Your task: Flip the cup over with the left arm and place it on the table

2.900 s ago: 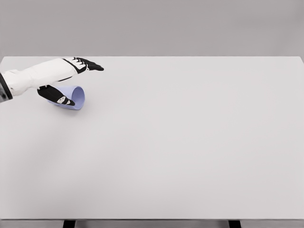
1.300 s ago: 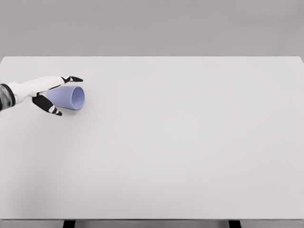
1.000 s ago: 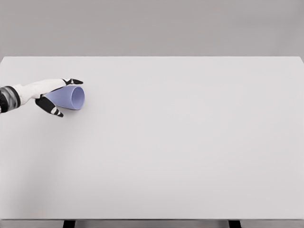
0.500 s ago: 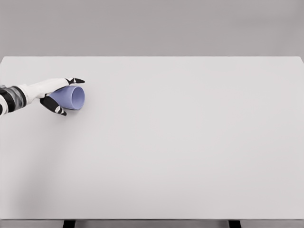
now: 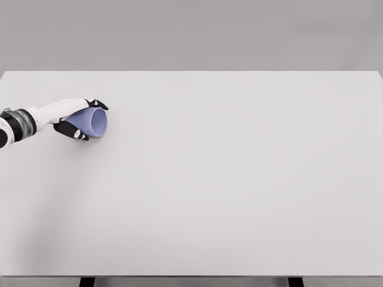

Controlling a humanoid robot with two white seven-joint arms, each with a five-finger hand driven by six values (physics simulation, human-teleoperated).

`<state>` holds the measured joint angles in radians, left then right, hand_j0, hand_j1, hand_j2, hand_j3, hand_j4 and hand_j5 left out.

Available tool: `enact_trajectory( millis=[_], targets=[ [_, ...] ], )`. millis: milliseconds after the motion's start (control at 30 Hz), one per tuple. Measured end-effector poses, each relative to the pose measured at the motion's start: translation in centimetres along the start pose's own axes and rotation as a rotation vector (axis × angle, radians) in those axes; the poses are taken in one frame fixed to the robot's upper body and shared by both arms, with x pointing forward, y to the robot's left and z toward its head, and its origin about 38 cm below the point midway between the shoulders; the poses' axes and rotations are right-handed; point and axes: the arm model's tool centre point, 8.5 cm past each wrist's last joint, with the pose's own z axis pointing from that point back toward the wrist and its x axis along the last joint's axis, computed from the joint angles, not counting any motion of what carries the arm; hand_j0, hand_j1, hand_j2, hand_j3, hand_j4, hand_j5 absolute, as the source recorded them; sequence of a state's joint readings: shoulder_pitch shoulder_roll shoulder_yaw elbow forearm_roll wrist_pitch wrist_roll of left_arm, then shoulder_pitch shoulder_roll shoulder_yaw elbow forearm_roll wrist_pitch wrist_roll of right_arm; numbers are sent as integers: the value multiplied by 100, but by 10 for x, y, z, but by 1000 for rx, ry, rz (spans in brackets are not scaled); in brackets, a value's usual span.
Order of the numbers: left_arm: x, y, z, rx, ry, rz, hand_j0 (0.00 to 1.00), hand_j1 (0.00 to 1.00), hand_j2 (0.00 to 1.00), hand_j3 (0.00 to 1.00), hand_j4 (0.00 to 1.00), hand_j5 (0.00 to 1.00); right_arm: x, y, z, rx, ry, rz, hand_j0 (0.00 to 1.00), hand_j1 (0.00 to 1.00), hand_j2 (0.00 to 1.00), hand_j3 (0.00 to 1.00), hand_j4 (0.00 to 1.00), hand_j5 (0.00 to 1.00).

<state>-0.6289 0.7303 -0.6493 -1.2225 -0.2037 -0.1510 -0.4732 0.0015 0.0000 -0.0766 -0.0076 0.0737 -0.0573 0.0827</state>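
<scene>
In the head view, at the left edge of the frame a little above the middle, we see the robot's left hand (image 5: 76,119) clamped around a pale blue cup (image 5: 91,122) that lies on its side on the white tabletop (image 5: 239,179), its open mouth turned toward the right of the picture. Dark fingers (image 5: 99,104) curl over the top of the cup wall while the thumb presses in from below, so the grip sits on the body, back from the rim. We judge the cup to be light, thin-walled and stiff, probably plastic, smooth enough to slip if the squeeze is loose and tapered enough to slide out toward its narrow end; a hold round the middle of the wall, as here, looks the sensible place for turning it upright. We cannot tell whether it touches the surface or hangs just off it. The tabletop is flat, matt and uniformly pale, running to the left and right sides of the frame. Behind it stands a plain grey wall, and two dark table legs show at the bottom edge. The right arm is out of view.
</scene>
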Motion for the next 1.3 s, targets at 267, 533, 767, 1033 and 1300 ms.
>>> enact_trajectory(
  millis=[267, 533, 767, 1033, 1300],
  targets=[
    [3, 8, 4, 19, -59, 77, 58, 58, 58, 58, 58, 58, 0, 0, 0, 0, 0, 0, 100, 100, 100, 100, 100, 100],
    [-5, 26, 40, 0, -225, 215, 59, 59, 59, 59, 59, 59, 0, 0, 0, 0, 0, 0, 100, 100, 100, 100, 100, 100],
    [-8, 40, 50, 113, -410, 500, 60, 60, 60, 60, 60, 60, 0, 0, 0, 0, 0, 0, 100, 100, 100, 100, 100, 100],
    [8, 15, 20, 160, -579, 838, 60, 60, 60, 60, 60, 60, 0, 0, 0, 0, 0, 0, 100, 100, 100, 100, 100, 100],
    [41, -32, -17, 104, -661, 999, 60, 60, 60, 60, 60, 60, 0, 0, 0, 0, 0, 0, 100, 100, 100, 100, 100, 100]
  ],
)
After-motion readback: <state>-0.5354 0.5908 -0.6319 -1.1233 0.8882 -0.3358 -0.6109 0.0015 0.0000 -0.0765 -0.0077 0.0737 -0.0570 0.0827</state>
